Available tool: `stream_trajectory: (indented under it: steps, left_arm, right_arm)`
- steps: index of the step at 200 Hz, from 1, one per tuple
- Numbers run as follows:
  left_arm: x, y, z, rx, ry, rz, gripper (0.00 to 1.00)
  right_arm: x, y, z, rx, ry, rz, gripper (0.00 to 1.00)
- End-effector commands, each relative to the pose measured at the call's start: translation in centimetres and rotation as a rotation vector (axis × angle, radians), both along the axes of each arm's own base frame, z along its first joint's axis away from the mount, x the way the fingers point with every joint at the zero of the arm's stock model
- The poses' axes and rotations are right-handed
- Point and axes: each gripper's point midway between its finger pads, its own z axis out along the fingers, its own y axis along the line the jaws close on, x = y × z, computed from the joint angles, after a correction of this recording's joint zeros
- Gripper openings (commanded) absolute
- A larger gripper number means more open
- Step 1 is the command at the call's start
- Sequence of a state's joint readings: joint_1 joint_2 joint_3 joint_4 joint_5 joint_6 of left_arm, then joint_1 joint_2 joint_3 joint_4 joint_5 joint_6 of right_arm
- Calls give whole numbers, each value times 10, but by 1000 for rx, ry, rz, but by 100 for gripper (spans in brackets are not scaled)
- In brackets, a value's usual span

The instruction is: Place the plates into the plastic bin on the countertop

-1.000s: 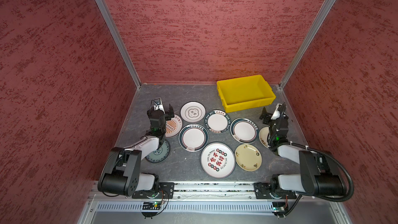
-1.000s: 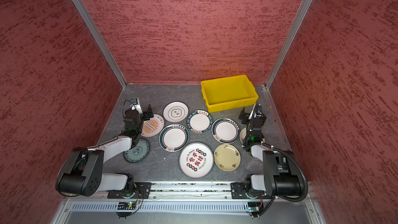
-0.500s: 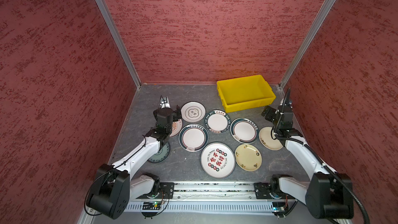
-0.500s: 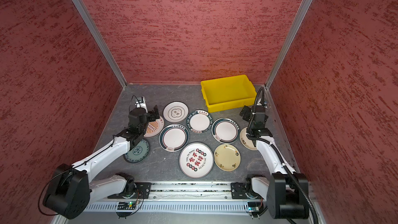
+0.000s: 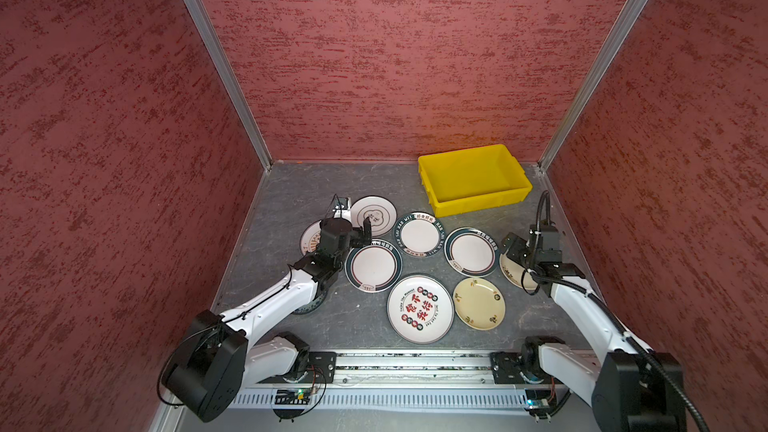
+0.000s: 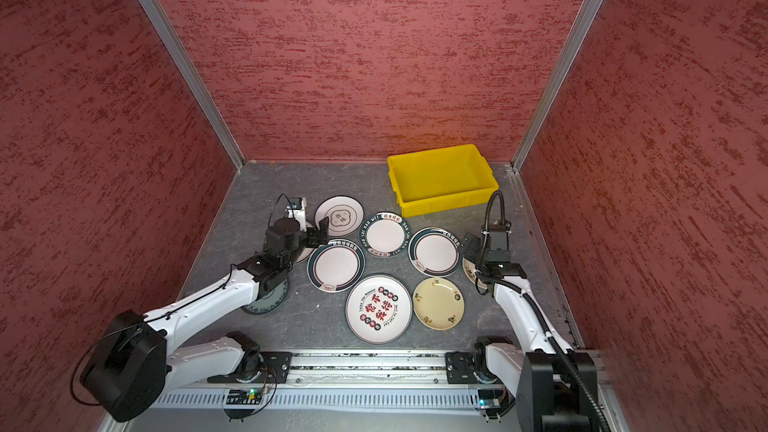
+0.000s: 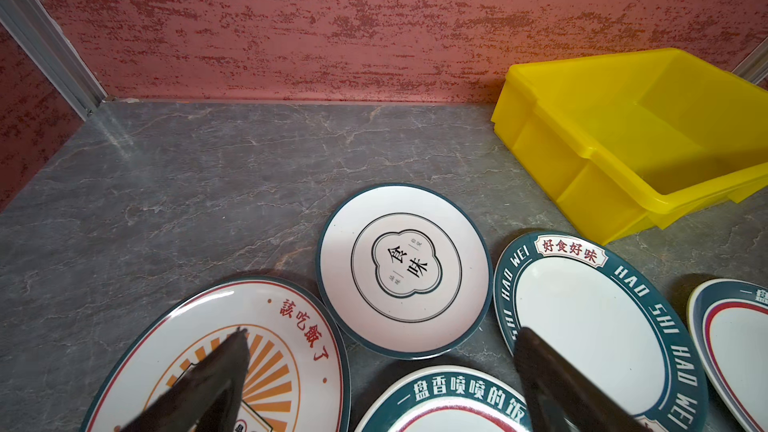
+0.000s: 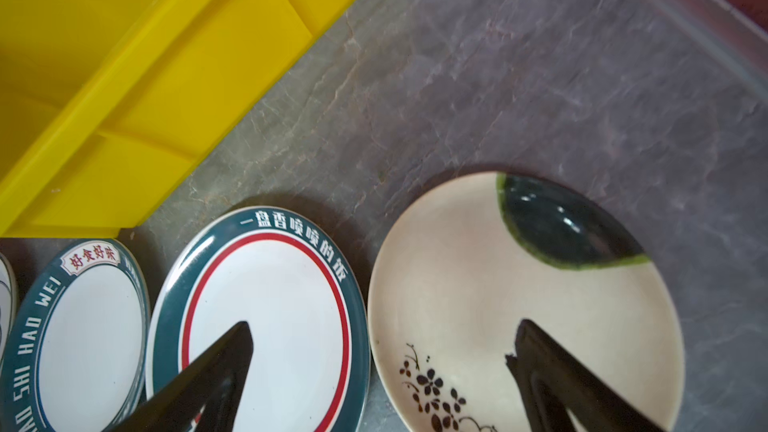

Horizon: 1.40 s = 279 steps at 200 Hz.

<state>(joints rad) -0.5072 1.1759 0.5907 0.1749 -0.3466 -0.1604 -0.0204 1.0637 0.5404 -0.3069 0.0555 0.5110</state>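
Both arms poised over the plates (image 5: 419,308), plastic bin (image 5: 478,203) empty, no pick made

In both top views I see the plates spread flat on the bench (image 5: 316,184), all outside the yellow plastic bin, which stands bare at the far right corner; the left fingers (image 5: 367,229) hang over the far-left plates, the right fingers (image 5: 508,241) above the plate nearest the right wall. Left wrist view: my left fingers gape wide and empty, one tip showing against the orange sunburst plate (image 7: 266,313), the other against the HAO SHI plate (image 7: 590,326). Right wrist view: right fingers equally spread and empty, framing the red-ringed plate (image 8: 270,284) and the cream blossom plate (image 8: 478,276). I judge this the first pick; next I must slip one finger under a rim and pinch
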Motion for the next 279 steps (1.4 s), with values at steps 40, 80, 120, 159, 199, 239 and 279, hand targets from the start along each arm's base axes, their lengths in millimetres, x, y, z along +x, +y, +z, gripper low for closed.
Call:
stream_trajectory:
  steps: [40, 80, 120, 159, 199, 239, 279]
  left_arm:
    - [-5, 0, 3, -23, -3, -3, 99]
    - [-8, 1, 7, -28, -14, -5, 100]
    - [-8, -1, 5, -33, -4, -12, 100]
    - [-8, -1, 4, -33, 2, -11, 99]
    - [-8, 2, 4, -25, 2, 0, 99]
    - [-8, 2, 3, -20, 10, 0, 99]
    - [-8, 4, 3, -13, 11, 7, 99]
  right_arm:
    - [5, 6, -20, 58, 28, -13, 99]
    - [12, 9, -30, 77, 37, -8, 99]
    - [24, 11, -38, 93, 34, -10, 99]
    - [38, 11, -45, 100, 33, -12, 99]
    - [57, 12, -45, 102, 26, 8, 99]
    - [79, 10, -53, 105, 29, 3, 99]
    - [105, 4, -47, 106, -16, -18, 99]
